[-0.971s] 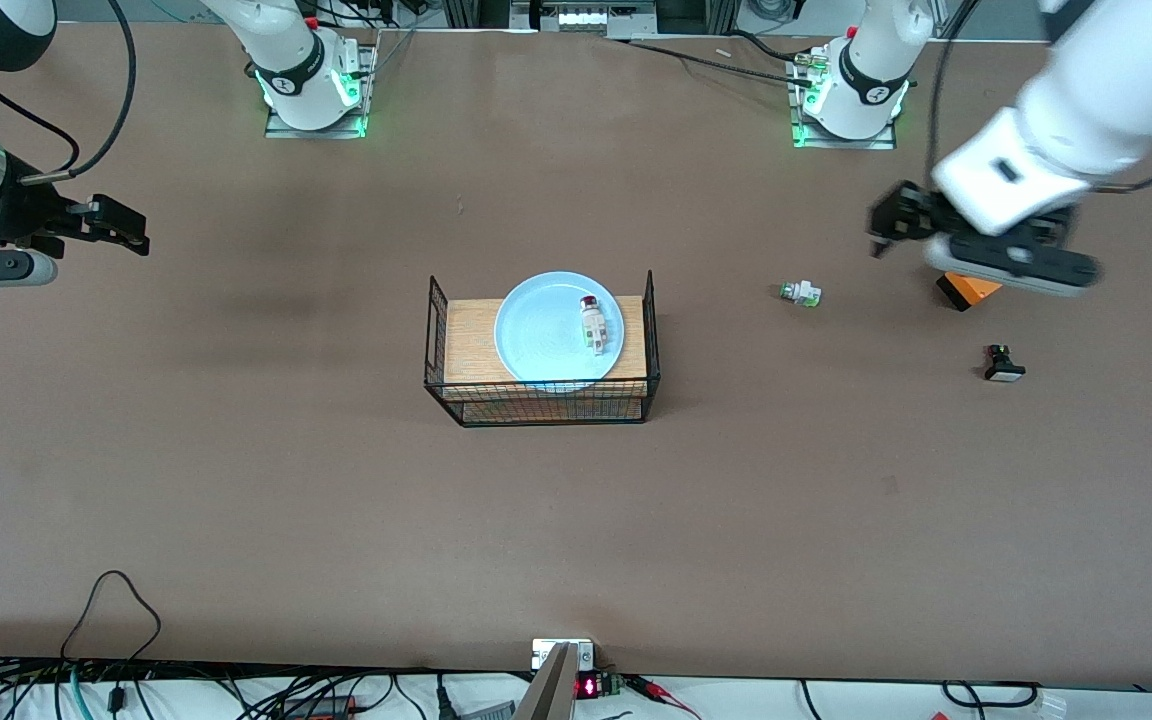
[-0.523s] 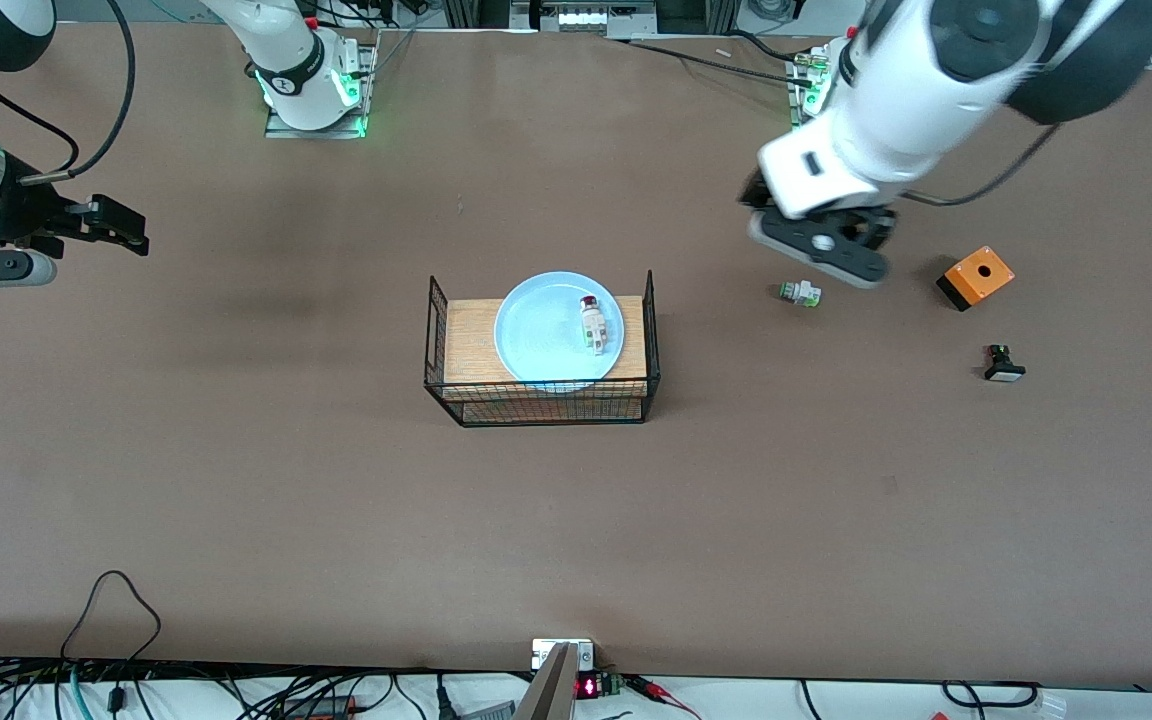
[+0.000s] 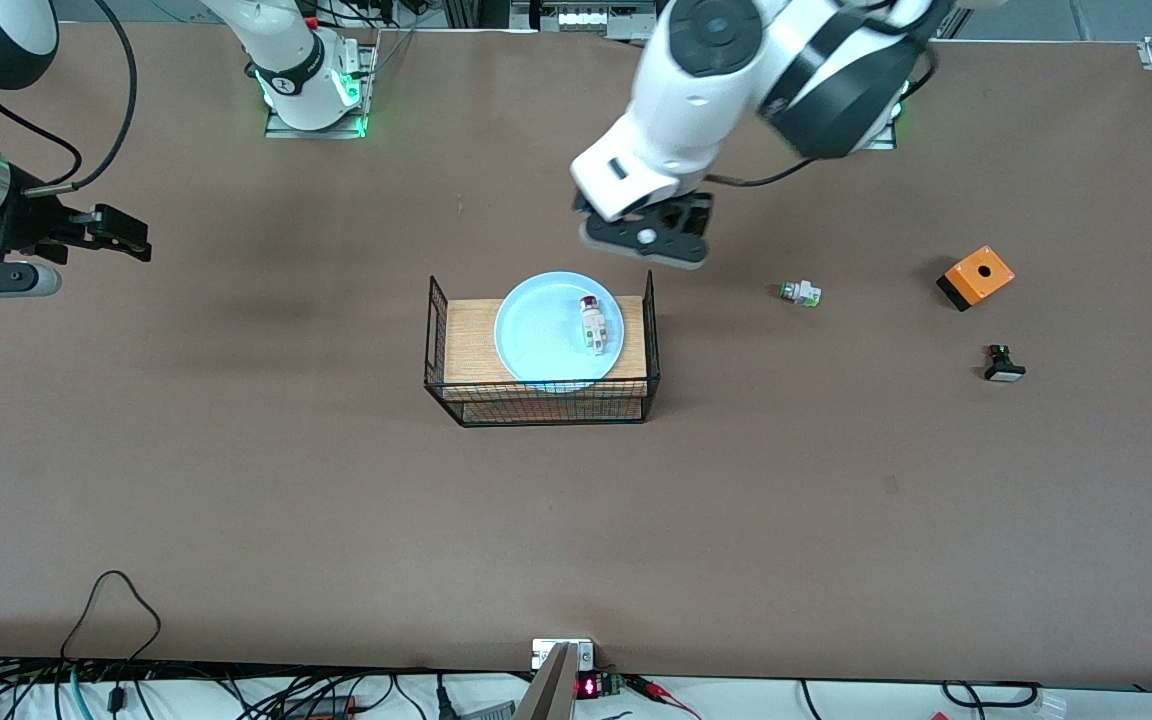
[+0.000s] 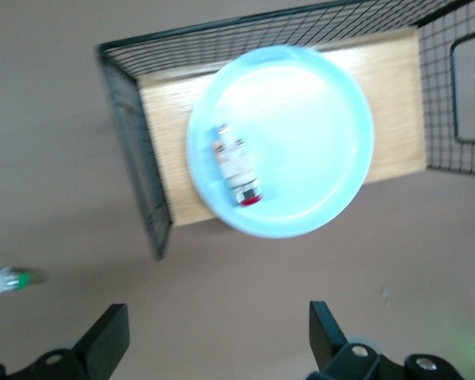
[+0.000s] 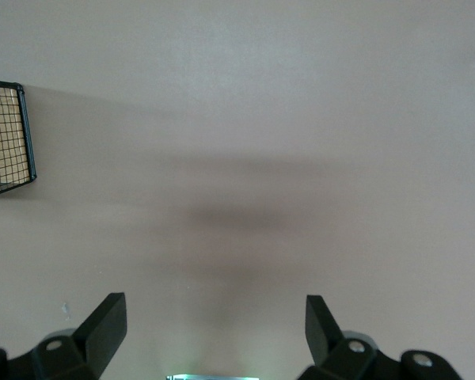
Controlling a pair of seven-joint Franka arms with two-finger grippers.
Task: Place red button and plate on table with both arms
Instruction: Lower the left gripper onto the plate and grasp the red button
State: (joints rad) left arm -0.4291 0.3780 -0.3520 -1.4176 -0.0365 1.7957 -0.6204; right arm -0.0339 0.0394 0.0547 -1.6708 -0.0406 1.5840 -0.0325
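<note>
The pale blue plate (image 3: 558, 329) lies on the wood top of a black wire rack (image 3: 539, 399) in the middle of the brown table (image 3: 236, 480). The red button (image 3: 591, 322), white with a dark red cap, lies on its side in the plate. Both also show in the left wrist view, the plate (image 4: 301, 134) and the button (image 4: 237, 168). My left gripper (image 3: 644, 238) is open and empty, over bare table beside the rack's edge toward the arm bases. My right gripper (image 3: 111, 232) is open and empty, up over the table at the right arm's end.
A white part with a green-clear cap (image 3: 801, 293) lies on the table toward the left arm's end. An orange box (image 3: 976, 276) and a black part with a white face (image 3: 1003, 365) lie farther toward that end. The rack has raised wire ends.
My left arm has swung from over the orange box, past the green-capped part, to the rack. The right arm has barely moved.
</note>
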